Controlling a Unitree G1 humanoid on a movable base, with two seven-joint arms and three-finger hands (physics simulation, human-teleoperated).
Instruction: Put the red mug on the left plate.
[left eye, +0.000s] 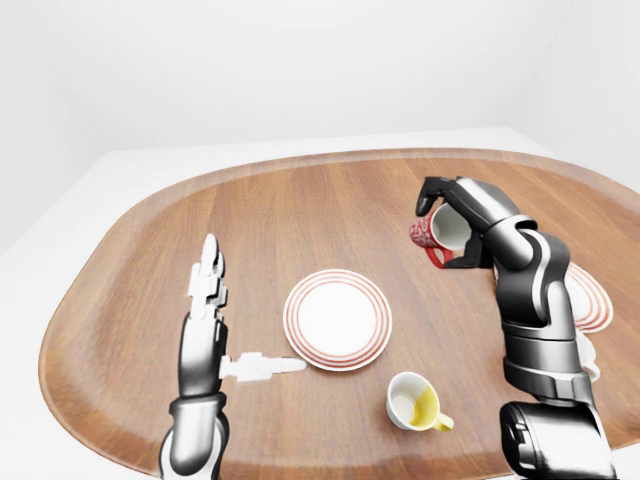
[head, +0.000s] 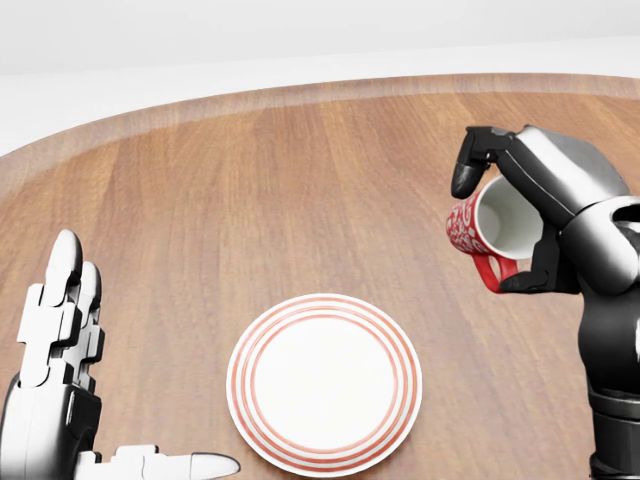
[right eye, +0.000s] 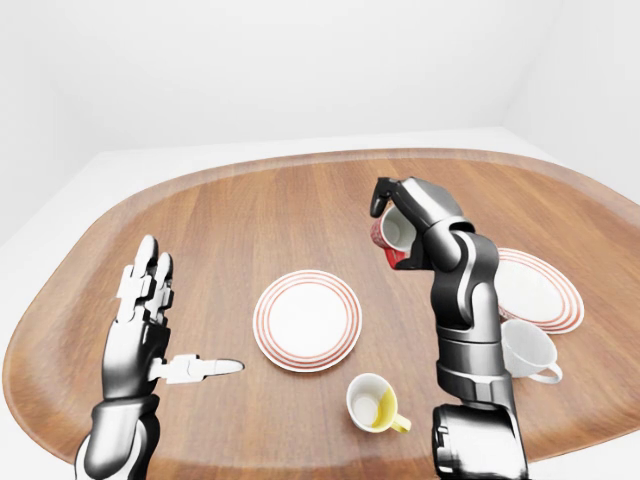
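The red mug (head: 466, 233) hangs tilted above the table at the right of the head view, its white inside turned toward the camera. My right hand (head: 493, 232) is shut on it, fingers over the rim and thumb by the handle. The left plate (head: 323, 382), white with red rings, lies empty on the wooden table (head: 300, 180), below and to the left of the mug. At the lower left my left hand (head: 140, 365) stands open, fingers up and thumb pointing toward the plate, holding nothing.
A second ringed plate (right eye: 540, 285) lies at the right, partly behind my right arm. A white mug (right eye: 525, 350) stands below it. A white cup with a yellow inside (right eye: 372, 402) sits near the table's bottom edge, below the left plate.
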